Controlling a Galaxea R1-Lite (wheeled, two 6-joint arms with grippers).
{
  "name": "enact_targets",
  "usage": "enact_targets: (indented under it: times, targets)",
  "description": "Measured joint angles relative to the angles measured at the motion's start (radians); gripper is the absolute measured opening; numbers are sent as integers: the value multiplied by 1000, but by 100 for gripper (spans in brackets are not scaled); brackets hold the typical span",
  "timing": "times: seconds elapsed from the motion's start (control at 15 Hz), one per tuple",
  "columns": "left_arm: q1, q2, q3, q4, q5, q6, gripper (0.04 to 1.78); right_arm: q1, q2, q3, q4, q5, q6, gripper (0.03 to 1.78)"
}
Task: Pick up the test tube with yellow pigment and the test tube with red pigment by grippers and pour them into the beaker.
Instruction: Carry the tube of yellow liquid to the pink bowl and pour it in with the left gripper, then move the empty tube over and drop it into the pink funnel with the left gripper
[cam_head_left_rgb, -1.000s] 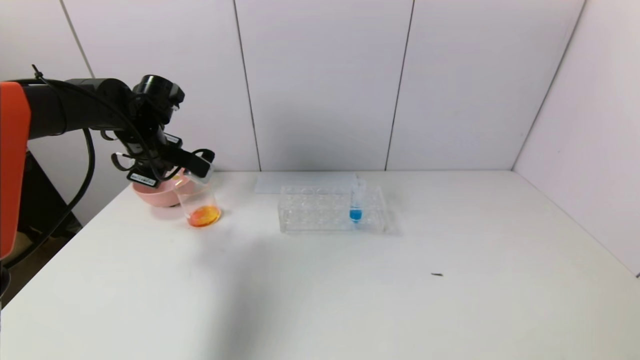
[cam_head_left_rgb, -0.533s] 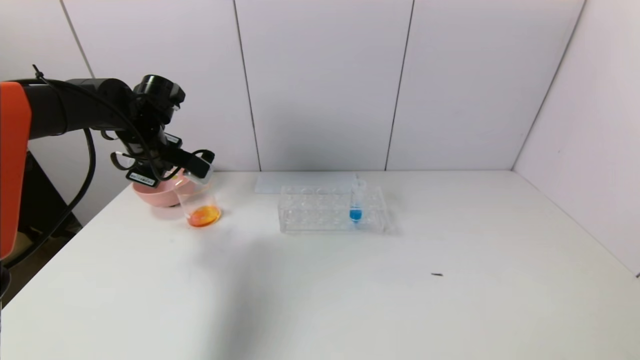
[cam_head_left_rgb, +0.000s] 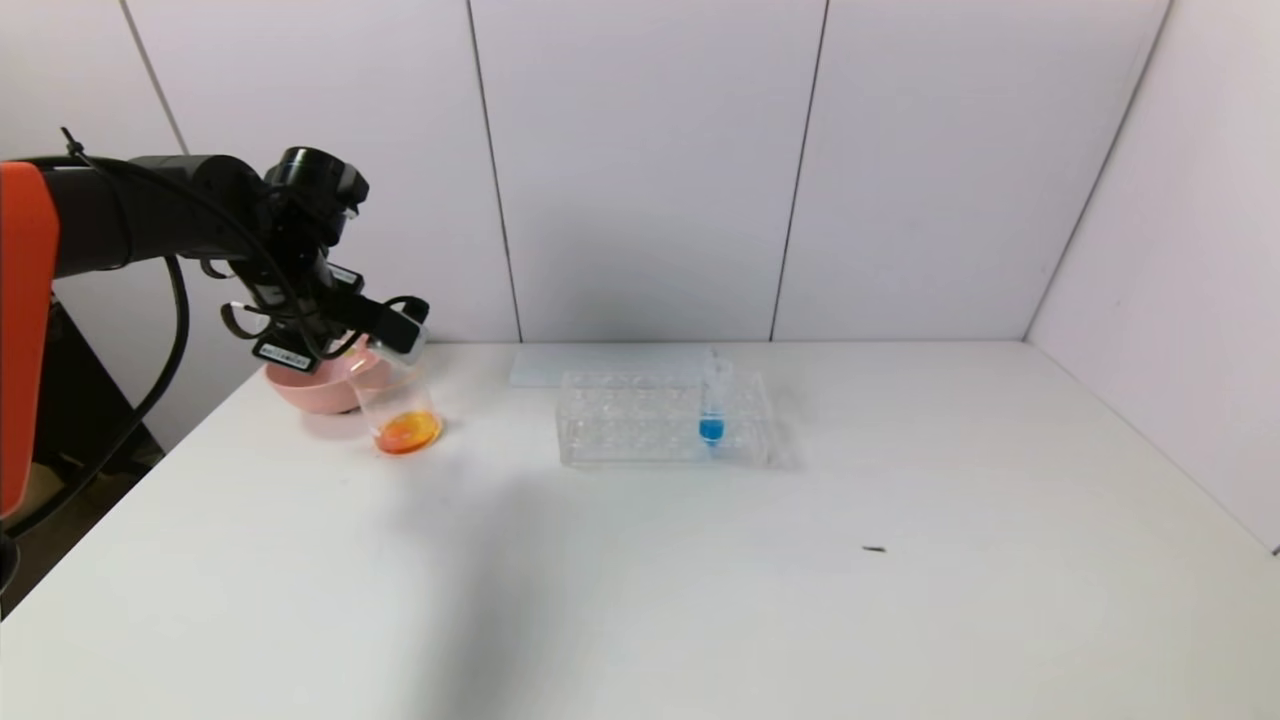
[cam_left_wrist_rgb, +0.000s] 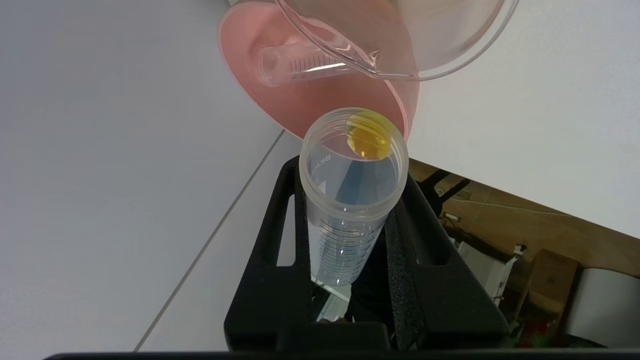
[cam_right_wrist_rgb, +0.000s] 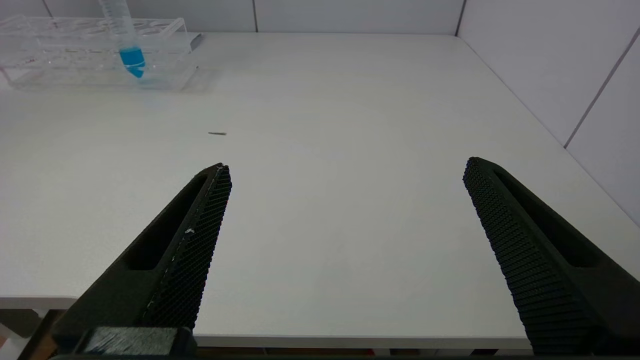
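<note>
Left hand (cam_left_wrist_rgb: 350, 235) pinches the yellow tube (cam_left_wrist_rgb: 350, 200), tipped mouth-first over the beaker (cam_head_left_rgb: 400, 405), which stands on the table (cam_head_left_rgb: 700, 580) just beside the pink bowl (cam_head_left_rgb: 300, 388) and holds orange liquid. A drop of yellow clings inside the tube. An empty tube (cam_left_wrist_rgb: 300, 62) lies in the bowl. The right hand (cam_right_wrist_rgb: 345, 220) hangs spread above the table's near edge, well apart from the rack (cam_head_left_rgb: 640, 420) with the blue tube (cam_head_left_rgb: 712, 405).

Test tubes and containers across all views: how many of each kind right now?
Test tubes: 3, one in the left gripper, one lying in the pink bowl, one blue in the rack
Beaker: 1
Pink bowl: 1
Tube rack: 1
Total: 6
</note>
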Motion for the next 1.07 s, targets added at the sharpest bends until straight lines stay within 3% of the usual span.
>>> enact_targets:
  times: [0.47,0.87,1.07]
  targets:
    - [4,-30,0,11,-59,-67,44,0,0,0,0,0,0,170]
    - [35,-47,5,18,-204,-209,44,0,0,0,0,0,0,170]
    - [46,-57,8,26,-234,-237,44,0,0,0,0,0,0,170]
